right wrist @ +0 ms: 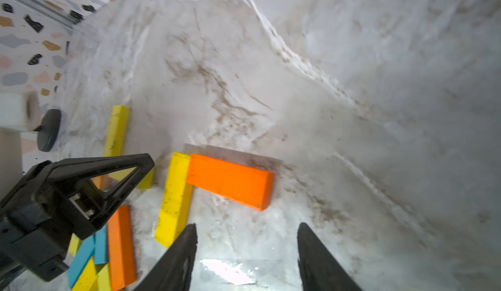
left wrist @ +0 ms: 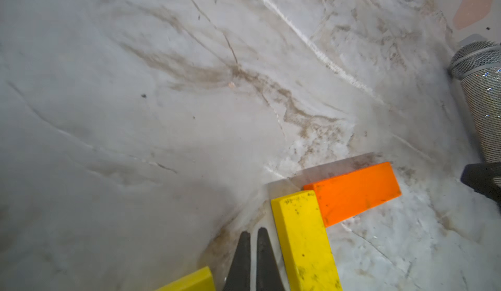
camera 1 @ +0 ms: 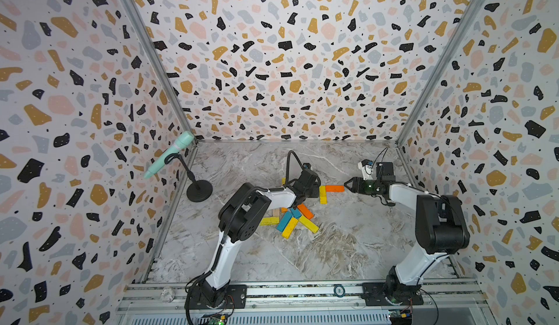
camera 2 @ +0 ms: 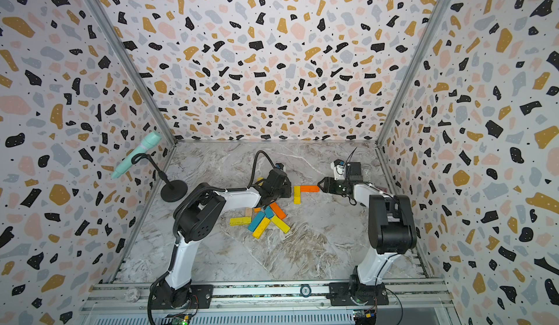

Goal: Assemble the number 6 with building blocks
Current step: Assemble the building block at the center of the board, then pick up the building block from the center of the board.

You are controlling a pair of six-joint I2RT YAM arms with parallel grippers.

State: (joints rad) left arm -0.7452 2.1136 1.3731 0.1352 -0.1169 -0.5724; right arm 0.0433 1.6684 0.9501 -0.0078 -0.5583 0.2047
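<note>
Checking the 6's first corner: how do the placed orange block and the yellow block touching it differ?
The orange block lies crosswise; the yellow block runs toward the robot's base. The orange block's free end faces the open right gripper; the yellow block lies beside the left gripper. Both lie flat, meeting at a right angle.

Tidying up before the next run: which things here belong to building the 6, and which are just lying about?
Job: orange block, yellow block touching it, lone yellow block, pile of spare blocks.
Lying about: mint microphone on its stand, silver microphone.
</note>
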